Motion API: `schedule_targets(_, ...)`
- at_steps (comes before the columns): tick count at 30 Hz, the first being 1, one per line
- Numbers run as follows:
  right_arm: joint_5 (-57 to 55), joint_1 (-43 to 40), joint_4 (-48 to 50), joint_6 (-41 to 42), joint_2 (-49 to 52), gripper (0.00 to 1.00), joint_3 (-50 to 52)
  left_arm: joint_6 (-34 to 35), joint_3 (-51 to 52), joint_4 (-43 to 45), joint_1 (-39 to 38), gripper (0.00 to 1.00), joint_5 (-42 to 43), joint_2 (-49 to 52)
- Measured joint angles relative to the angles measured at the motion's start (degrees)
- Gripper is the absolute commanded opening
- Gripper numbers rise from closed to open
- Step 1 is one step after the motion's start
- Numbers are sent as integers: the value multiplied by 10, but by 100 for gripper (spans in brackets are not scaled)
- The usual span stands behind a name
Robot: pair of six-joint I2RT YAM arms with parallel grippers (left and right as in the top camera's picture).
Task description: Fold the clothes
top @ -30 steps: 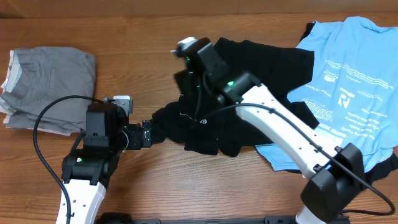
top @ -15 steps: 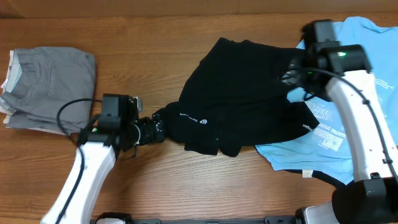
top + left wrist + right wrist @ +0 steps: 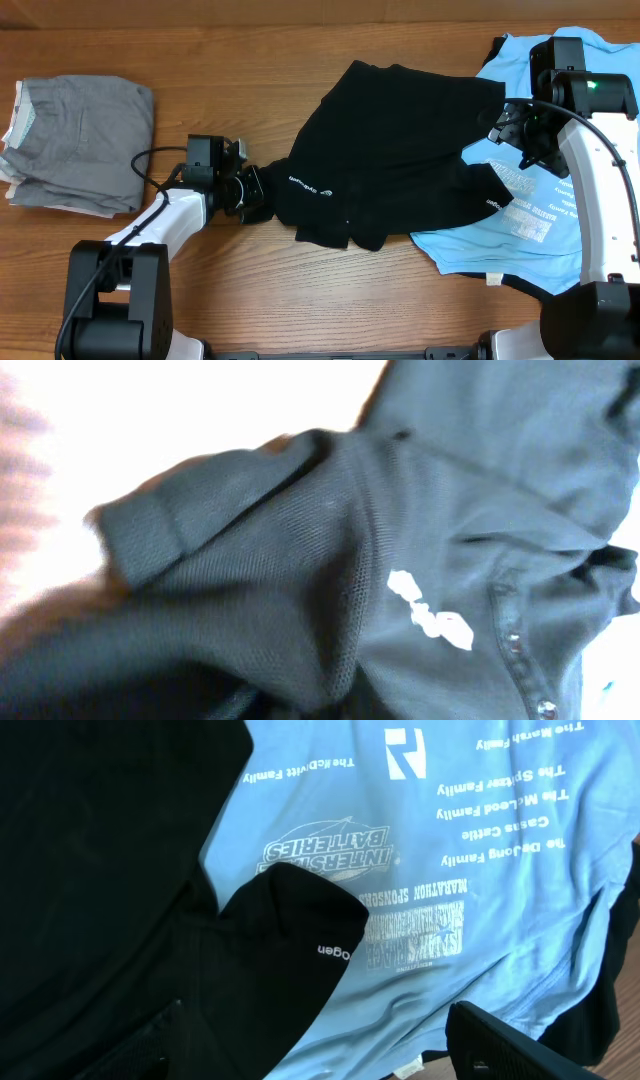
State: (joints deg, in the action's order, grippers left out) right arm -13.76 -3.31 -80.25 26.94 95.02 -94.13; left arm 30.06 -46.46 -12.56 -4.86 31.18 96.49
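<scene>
My left pincer [image 3: 250, 192]: touching left edge of crumpled black short-sleeved tee [image 3: 400, 140]; can't tell if closed.
My right pincer [image 3: 315, 1020]: spread wide, empty, above black sleeve.
Sleeve: overlaps light blue white-printed tee [image 3: 480, 870].

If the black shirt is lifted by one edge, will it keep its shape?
Probably not: the black shirt lies in soft wrinkles, so it should hang limp. Its weave looks thin and mesh-like, so it is likely light. Its sleeve rests on the blue shirt and might drag it.
</scene>
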Motion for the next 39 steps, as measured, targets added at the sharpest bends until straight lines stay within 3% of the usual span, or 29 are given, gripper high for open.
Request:
schedule_targets(4,8,0,-3,-11,0,88,0,-24,-56,-17,18,4,-3,-2)
schedule_targets(7,40,0,-1,-49,0,87,1,-46,-172,-16,54,4,-33,-5)
schedule_targets(8,47,0,-1,-57,0,87,1,-50,-202,-16,62,9,-46,-7)
schedule_targets(10,57,0,2,-68,0,86,3,-56,-261,-23,80,75,-85,-14)
schedule_targets(11,61,0,7,-74,0,85,7,-60,-281,-29,87,100,-106,-18)
schedule_targets(14,69,0,30,-84,0,74,17,-63,-322,-57,112,100,-161,-37)
schedule_targets(16,72,0,50,-90,0,44,27,-63,-327,-94,119,100,-165,-41)
schedule_targets(17,74,0,62,-94,0,33,34,-63,-327,-123,119,100,-162,-41)
schedule_targets(18,78,0,81,-100,0,31,47,-63,-326,-175,115,100,-155,-39)
schedule_targets(25,158,0,217,-140,1,27,162,-63,-324,-343,43,100,-131,-10)
schedule_targets(31,243,0,329,-163,35,28,264,-87,-323,-323,-57,100,-130,46)
schedule_targets(36,277,0,356,-174,90,29,288,-77,-323,-297,-104,100,-130,123)
schedule_targets(39,285,0,356,-181,115,35,290,-61,-322,-297,-108,100,-128,171)
